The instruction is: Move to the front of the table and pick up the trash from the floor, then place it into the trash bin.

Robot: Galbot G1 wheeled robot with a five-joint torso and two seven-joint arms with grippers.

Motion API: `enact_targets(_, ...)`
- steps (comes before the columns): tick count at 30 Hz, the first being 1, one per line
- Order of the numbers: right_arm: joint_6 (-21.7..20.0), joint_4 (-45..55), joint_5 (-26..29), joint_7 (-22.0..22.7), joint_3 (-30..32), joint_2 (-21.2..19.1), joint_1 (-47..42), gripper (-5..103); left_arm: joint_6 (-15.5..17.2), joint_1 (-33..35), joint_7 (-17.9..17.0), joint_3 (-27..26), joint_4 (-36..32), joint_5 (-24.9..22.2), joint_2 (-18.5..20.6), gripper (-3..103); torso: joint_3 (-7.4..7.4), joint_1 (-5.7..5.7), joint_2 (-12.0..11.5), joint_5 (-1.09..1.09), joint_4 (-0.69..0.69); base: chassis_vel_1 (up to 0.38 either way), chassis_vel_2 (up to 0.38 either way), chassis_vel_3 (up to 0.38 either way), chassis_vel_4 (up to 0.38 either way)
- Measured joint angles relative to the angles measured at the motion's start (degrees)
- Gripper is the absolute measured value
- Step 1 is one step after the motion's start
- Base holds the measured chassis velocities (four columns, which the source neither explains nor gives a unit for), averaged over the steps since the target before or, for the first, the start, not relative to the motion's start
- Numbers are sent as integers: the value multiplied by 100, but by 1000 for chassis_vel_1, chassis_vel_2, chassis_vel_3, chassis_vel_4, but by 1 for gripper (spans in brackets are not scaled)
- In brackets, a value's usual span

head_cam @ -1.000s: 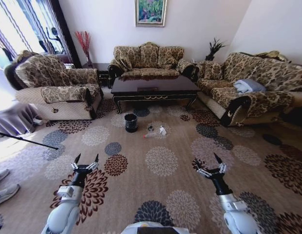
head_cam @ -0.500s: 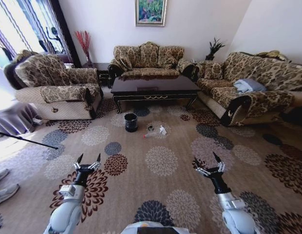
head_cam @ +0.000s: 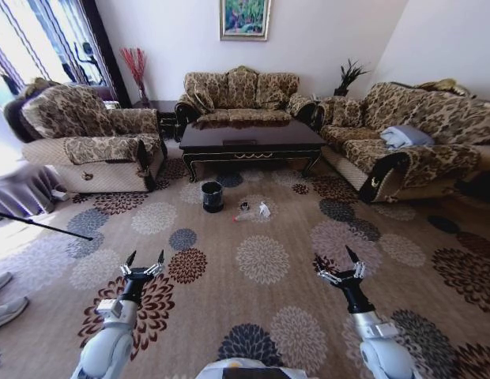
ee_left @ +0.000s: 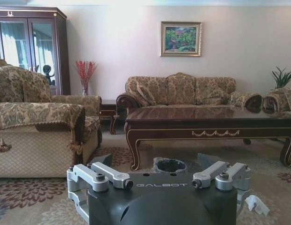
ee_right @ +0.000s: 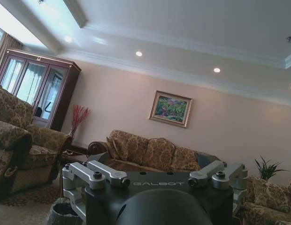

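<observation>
Both sets of jaws stand apart and hold nothing: the left gripper (head_cam: 143, 261) and the right gripper (head_cam: 335, 262) hover high over the flowered carpet (head_cam: 261, 260), well short of the litter. Farther ahead on the floor lie the trash (head_cam: 251, 212): a clear bottle, a white paper scrap and a small dark item. Just beside them on the left stands the trash bin (head_cam: 212, 196), before the table (head_cam: 251, 143).
</observation>
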Motion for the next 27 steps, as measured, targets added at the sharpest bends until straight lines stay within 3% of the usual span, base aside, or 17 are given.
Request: enact_targets(27,82,115,-32,-30,-19,187,-136,100,119,178,-62,-51,-112,277,-223,100,-428,-319,-746,0,0,0,0,0,0)
